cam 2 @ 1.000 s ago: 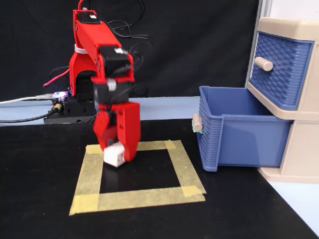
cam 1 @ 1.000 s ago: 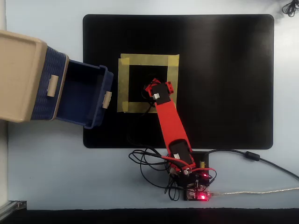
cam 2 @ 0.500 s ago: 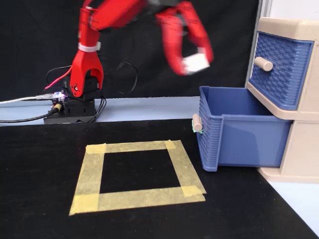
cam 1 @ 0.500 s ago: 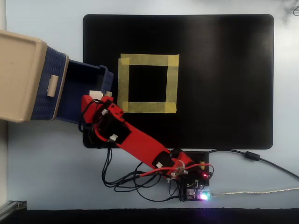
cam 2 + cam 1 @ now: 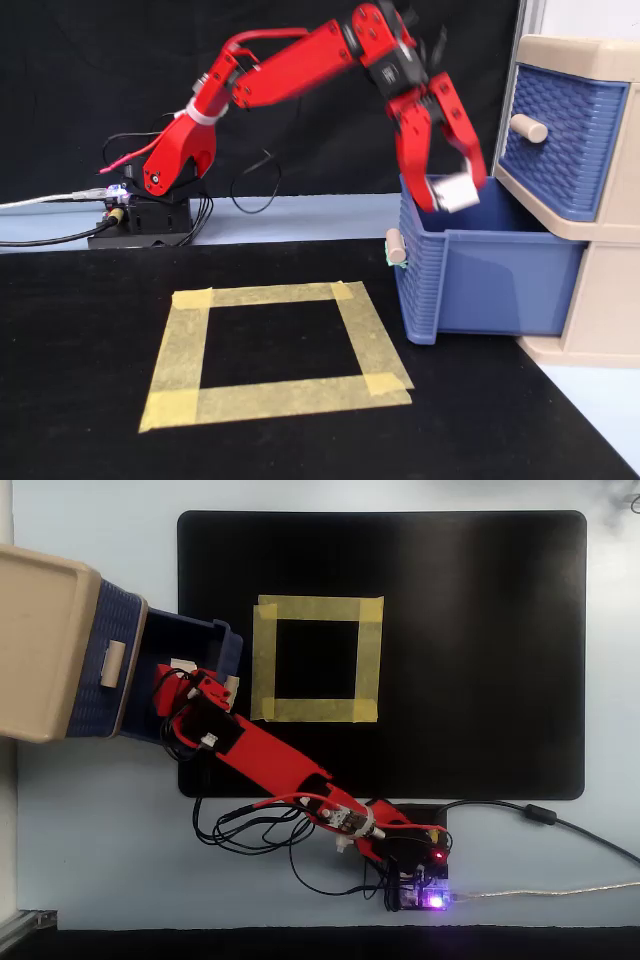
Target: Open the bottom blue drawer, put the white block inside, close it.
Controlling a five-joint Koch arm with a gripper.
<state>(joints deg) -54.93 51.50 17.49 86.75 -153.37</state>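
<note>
The bottom blue drawer (image 5: 485,280) of the beige cabinet (image 5: 585,60) stands pulled open; it also shows in the overhead view (image 5: 200,630). My red gripper (image 5: 450,195) is shut on the white block (image 5: 452,191) and holds it just above the open drawer's inside. In the overhead view the gripper (image 5: 180,675) sits over the drawer and the white block (image 5: 183,666) shows only partly between the fingers. The upper blue drawer (image 5: 555,130) is shut.
A yellow tape square (image 5: 275,350) marks the black mat (image 5: 480,630) next to the drawer. The arm's base (image 5: 405,850) with cables and a board sits at the mat's edge. The drawer's knob (image 5: 396,246) sticks out toward the tape square.
</note>
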